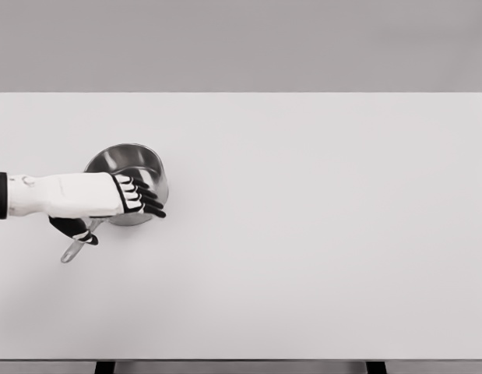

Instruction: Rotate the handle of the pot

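Note:
A small steel pot (130, 162) stands on the white table (318, 234), left of the middle. Its metal handle (74, 250) sticks out toward the lower left. My left hand (141, 196) reaches in from the left edge and lies across the pot's near rim, fingers stretched out to the right over the pot's front wall. The thumb (83, 234) hangs below, beside the upper part of the handle. Nothing is clasped between fingers and thumb. The hand hides where the handle joins the pot. My right arm does not show.
The table's front edge runs along the bottom of the picture, with two dark legs (105, 367) just visible beneath it. A plain grey wall stands behind the far edge.

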Controlling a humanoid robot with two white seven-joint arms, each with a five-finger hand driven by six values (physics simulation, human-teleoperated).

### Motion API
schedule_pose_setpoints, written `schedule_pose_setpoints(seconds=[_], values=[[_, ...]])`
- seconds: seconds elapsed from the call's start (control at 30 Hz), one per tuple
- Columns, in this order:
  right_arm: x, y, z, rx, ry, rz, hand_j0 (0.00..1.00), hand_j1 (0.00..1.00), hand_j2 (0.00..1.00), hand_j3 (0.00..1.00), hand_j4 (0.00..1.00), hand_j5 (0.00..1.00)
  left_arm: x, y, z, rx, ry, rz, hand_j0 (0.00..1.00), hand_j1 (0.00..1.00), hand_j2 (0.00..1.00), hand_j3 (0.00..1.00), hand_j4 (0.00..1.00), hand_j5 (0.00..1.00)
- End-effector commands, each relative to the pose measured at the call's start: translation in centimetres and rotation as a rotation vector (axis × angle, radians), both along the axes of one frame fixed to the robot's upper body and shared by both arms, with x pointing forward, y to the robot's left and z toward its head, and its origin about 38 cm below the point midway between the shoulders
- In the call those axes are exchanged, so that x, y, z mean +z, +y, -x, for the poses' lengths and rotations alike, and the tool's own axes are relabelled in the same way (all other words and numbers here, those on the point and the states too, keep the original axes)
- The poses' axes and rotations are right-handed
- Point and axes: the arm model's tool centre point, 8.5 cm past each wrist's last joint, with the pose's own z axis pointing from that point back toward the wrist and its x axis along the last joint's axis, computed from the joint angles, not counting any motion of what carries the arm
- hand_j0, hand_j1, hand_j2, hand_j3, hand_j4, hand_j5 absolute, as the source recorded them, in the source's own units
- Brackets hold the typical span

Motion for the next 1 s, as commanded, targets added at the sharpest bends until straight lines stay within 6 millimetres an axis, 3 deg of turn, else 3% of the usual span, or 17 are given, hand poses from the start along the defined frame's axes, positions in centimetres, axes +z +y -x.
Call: schedule_pose_setpoints(seconds=[0.0, 0.53, 0.67, 0.97], values=[[0.0, 0.0, 0.0, 0.0, 0.0, 0.0, 1.0, 1.0, 1.0, 1.0, 1.0, 1.0, 0.5, 0.2, 0.1, 0.014, 0.023, 0.043, 1.0, 1.0, 1.0, 1.0, 1.0, 1.0], [0.0, 0.0, 0.1, 0.0, 0.002, 0.0, 1.0, 1.0, 1.0, 1.0, 1.0, 1.0, -0.7, 2.0, 0.3, 0.052, 0.055, -0.011, 1.0, 1.0, 1.0, 1.0, 1.0, 1.0], [0.0, 0.0, 0.0, 0.0, 0.0, 0.0, 1.0, 1.0, 1.0, 1.0, 1.0, 1.0, -1.1, 4.4, -0.5, 0.126, 0.066, -0.042, 1.0, 1.0, 1.0, 1.0, 1.0, 1.0], [0.0, 0.0, 0.0, 0.0, -0.001, -0.001, 1.0, 1.0, 1.0, 1.0, 1.0, 1.0, -1.2, 6.4, -1.5, 0.195, 0.065, -0.052, 1.0, 1.0, 1.0, 1.0, 1.0, 1.0]])
